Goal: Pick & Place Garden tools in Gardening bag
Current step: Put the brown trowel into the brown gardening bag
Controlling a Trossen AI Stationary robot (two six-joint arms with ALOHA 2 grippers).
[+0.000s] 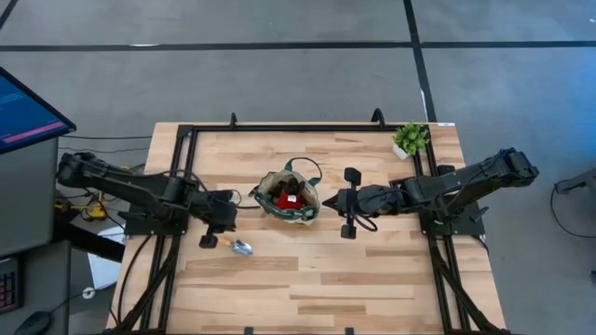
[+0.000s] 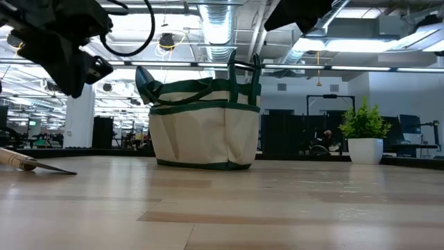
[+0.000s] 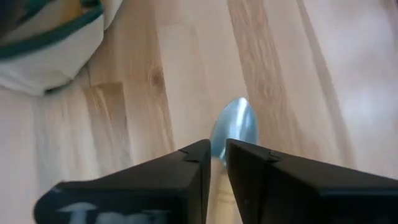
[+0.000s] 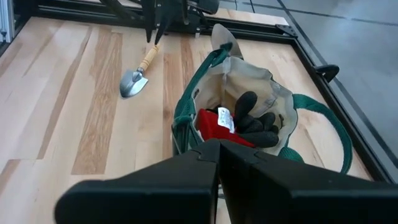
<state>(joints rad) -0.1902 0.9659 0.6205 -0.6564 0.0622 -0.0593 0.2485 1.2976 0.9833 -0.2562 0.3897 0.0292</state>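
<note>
Beneath the left tool [image 4: 155, 28], the trowel [image 4: 138, 73] lies flat on the tabletop [image 1: 372, 270], wooden handle well below its fingertips, which stand a narrow slit apart. A shallow pinch could let it roll away. Beside the gardening bag [image 1: 291, 195] hangs the right tool [image 1: 343, 202], pressed together.
</note>
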